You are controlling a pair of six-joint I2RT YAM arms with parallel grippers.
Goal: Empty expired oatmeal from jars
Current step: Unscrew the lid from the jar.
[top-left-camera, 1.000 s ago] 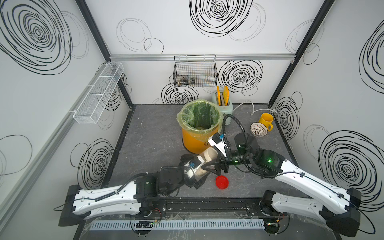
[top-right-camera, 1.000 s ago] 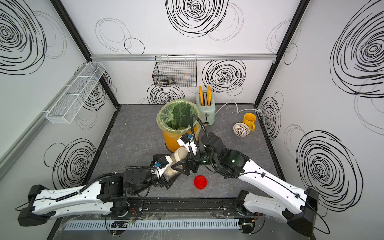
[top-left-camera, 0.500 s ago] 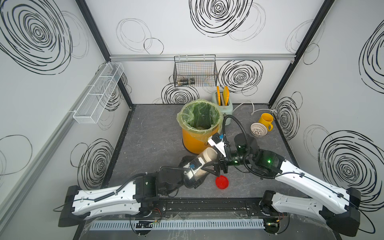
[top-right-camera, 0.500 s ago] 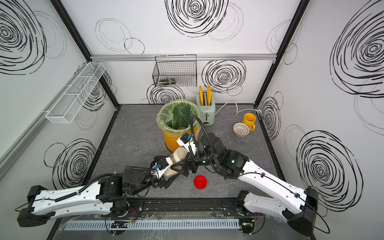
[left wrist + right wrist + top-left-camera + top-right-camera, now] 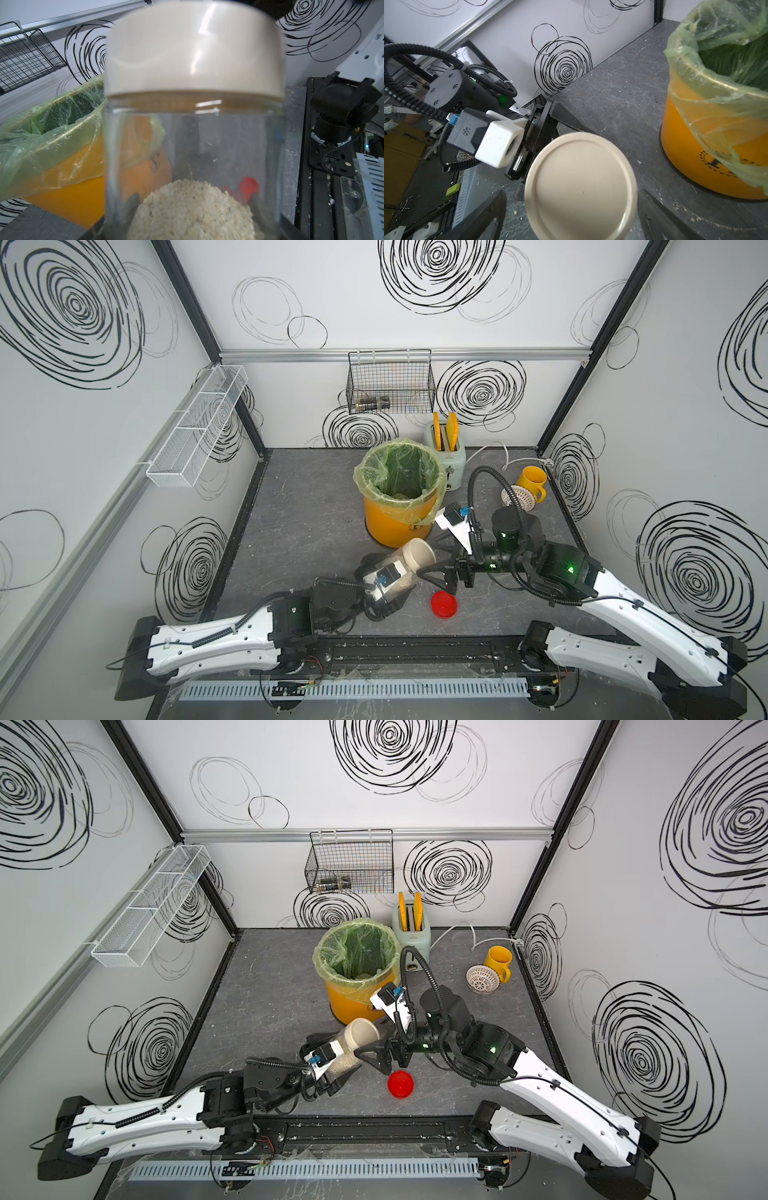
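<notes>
red lid (image 5: 444,604) loose on bench (image 5: 307,522) front, near hands: avoid it. left hand (image 5: 388,587) clamped on jar (image 5: 193,135), tilted, off bench; oatmeal (image 5: 193,209) pooled at base, cream lid (image 5: 581,185) on. right hand (image 5: 434,560) jaws apart, flanking cream lid, no contact. judgement: centre on lid, close evenly, unscrew while left holds firm. bucket (image 5: 399,526) just behind; open bench toward left wall.

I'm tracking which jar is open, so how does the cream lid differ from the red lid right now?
The cream lid caps a jar that is held tilted off the table. The red lid lies flat on the table, with no jar seen under it. The cream lid looks wider than the red lid. Both are round.
</notes>
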